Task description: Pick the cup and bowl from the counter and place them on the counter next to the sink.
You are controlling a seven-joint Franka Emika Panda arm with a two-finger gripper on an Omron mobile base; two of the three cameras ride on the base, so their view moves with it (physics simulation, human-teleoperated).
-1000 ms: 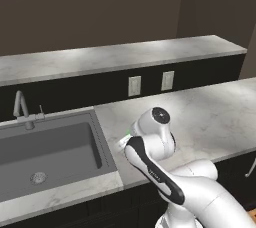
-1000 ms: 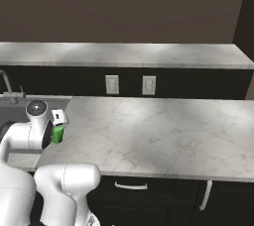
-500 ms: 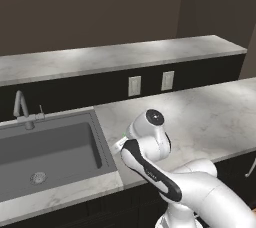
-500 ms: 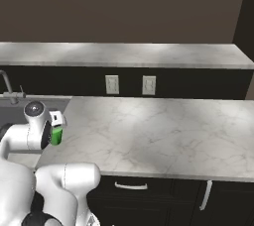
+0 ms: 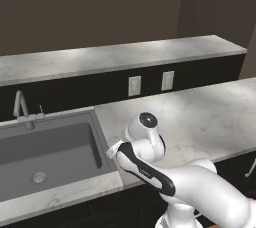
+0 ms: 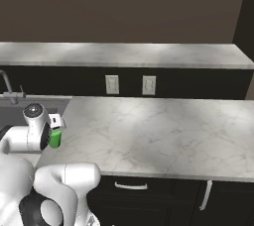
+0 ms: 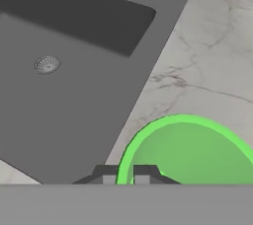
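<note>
Hand view, round glossy green cup (image 7: pixel 192 152), marbled counter (image 7: pixel 212 61), matte rectangular sink (image 7: pixel 74 71)

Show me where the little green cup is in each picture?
Left base view: I can't make the cup out; the white arm stands where it would be, beside the sink.
Right base view: the cup is at the left, at the counter's edge, right next to the arm's wrist.
Hand view: the cup is at the bottom right, its rim pinched by the claw.
Shared landmark: the sink's round drain.
</note>
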